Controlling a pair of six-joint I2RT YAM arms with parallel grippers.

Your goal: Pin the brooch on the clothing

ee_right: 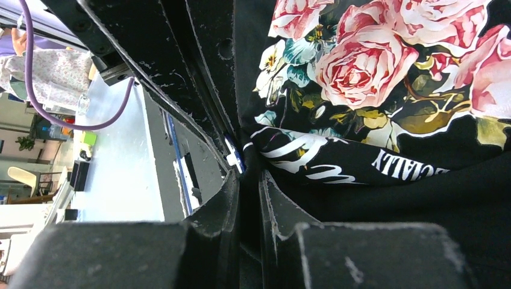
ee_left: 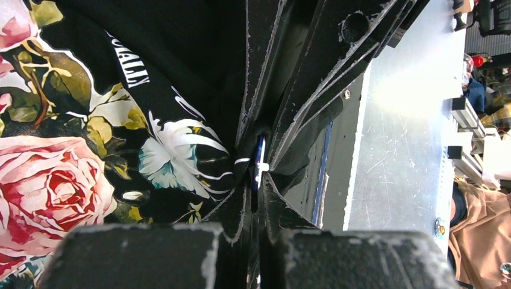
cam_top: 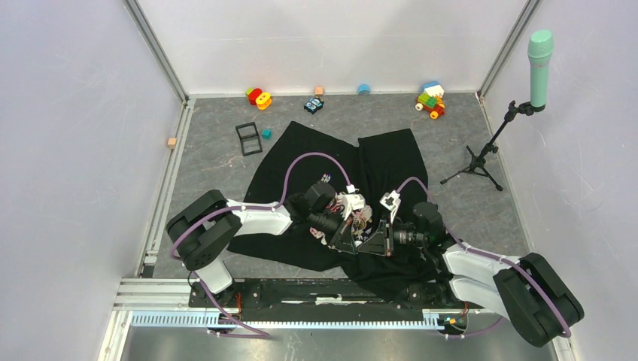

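Both jaws tip to tip, brooch (ee_left: 260, 164) edge-on between, shirt (ee_left: 181, 60) beside.

The left gripper (ee_left: 259, 183) rises from the bottom edge, its fingers pressed together on the brooch (ee_left: 261, 155), a thin blue sliver seen edge-on at centre. The right gripper (ee_left: 265, 139) reaches down from the top to meet it. The clothing (ee_left: 181, 54) fills the left, with its rose print (ee_left: 54, 186) at lower left.
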